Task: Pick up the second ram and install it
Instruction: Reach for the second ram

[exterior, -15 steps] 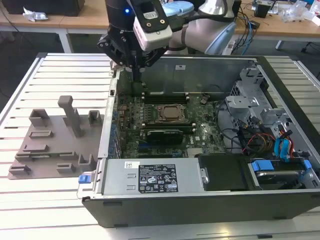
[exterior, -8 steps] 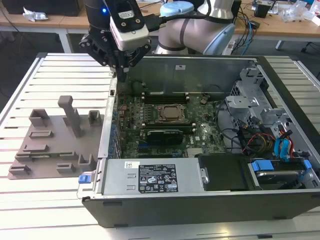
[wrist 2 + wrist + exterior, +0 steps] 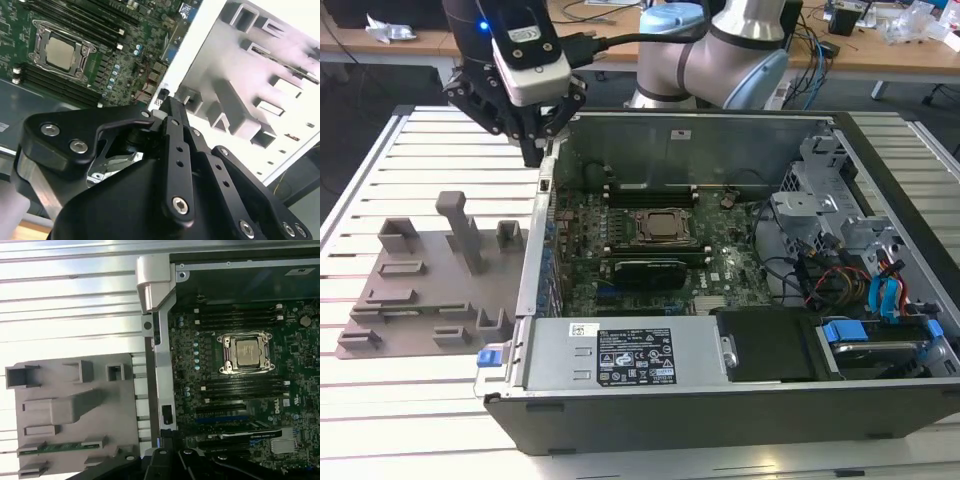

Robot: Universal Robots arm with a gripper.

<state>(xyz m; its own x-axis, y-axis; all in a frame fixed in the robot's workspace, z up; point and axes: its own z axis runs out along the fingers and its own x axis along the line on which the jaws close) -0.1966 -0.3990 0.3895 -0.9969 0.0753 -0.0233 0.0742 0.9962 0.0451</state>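
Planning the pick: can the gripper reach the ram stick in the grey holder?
Probably yes: the ram stick lies uncovered in the grey holder, and the gripper hangs above the case wall beside it, nothing between.

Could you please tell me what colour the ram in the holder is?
The ram is green, seen best in the first wrist view.

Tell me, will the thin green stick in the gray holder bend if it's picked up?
The second ram is a thin flat board, so probably stiff and light. Being thin, it might crack if twisted. On edge in the gray holder, it likely won't roll.
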